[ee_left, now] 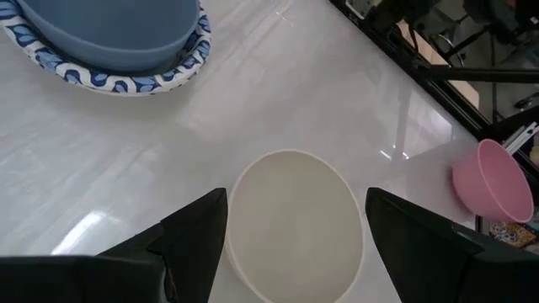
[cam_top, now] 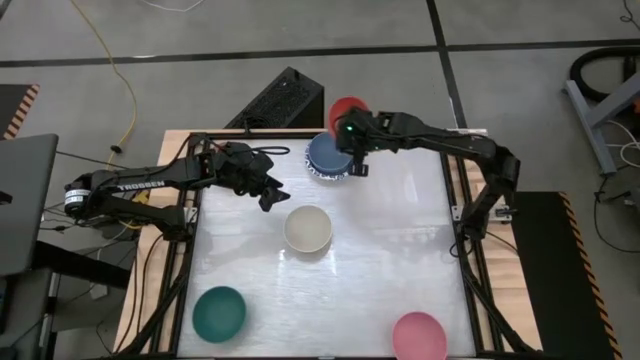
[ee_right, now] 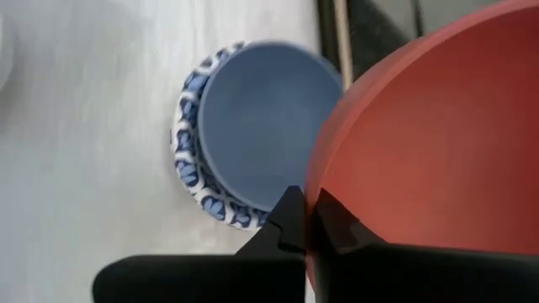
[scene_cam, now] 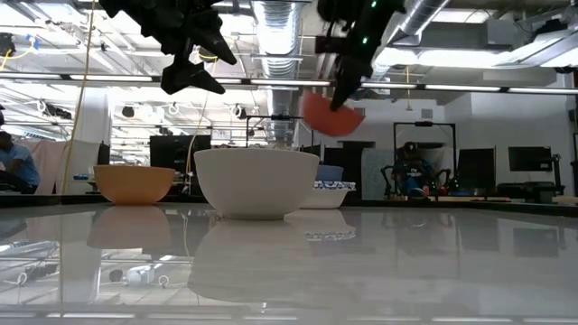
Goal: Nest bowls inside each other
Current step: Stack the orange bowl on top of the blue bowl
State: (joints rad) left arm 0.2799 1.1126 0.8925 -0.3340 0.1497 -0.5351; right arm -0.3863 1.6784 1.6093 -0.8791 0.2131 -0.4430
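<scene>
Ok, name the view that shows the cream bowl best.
The left wrist view: the cream bowl sits large in it, rim and inside plain. The low view gives its side, the high view shows it small from above, and the right wrist view barely catches its edge.

Left arm, dark, six joints, reaches in from the table's left edge toward the rear centre, wrist raised above the tabletop. Left gripper [cam_top: 268,192] has its two dark fingers [ee_left: 198,227] spread wide, nothing between them, tips angled down.

Right arm, same dark build, comes from the right side, elbow bent near the right rail, forearm stretched across the rear of the table w/ a green light showing on the wrist. Right gripper [cam_top: 352,150] is up off the table, fingers pinched tight on the rim of the plain red round bowl [ee_right: 429,143], which hangs tilted from the grip.
</scene>
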